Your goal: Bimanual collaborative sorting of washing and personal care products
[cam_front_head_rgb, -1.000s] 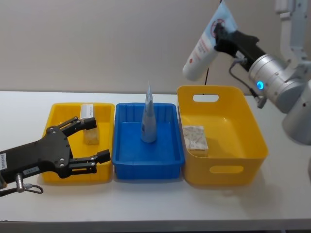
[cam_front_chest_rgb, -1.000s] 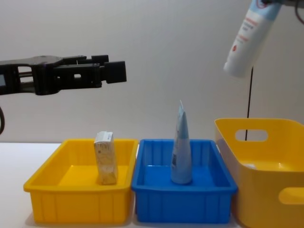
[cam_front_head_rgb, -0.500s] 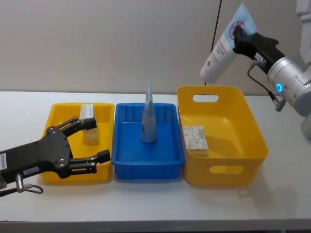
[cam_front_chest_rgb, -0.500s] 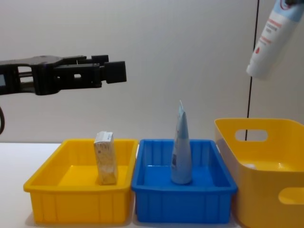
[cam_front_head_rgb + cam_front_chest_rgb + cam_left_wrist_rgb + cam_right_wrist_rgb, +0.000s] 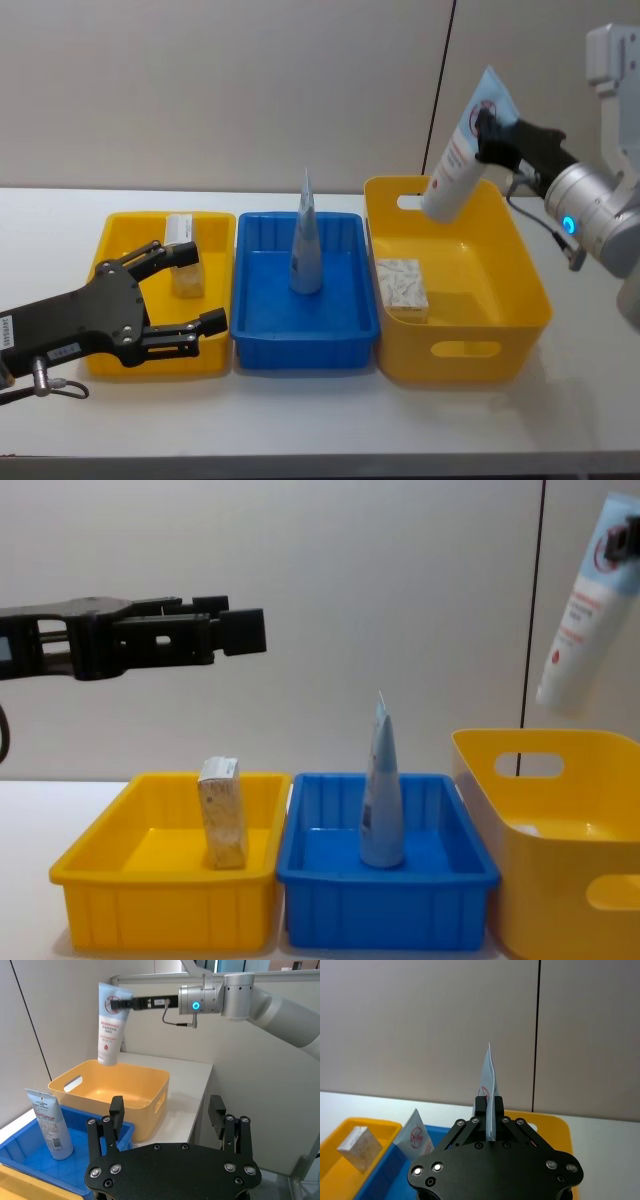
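The right pincer (image 5: 487, 128), clenched on the squeeze tube (image 5: 462, 160) hanging cap-down beneath it, should carry it into the yellow basket before releasing, while the left pincer (image 5: 180, 290) waits spread open.

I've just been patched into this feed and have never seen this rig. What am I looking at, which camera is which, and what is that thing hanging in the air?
This is a two-armed robot at a white table. One camera sits on its head, one on its chest, one on each wrist. The left pincer hovers open over the yellow tray, which holds a small carton. The blue tray holds a standing tube. The right pincer is shut on a second tube, hanging cap down above the yellow basket, where another carton lies.
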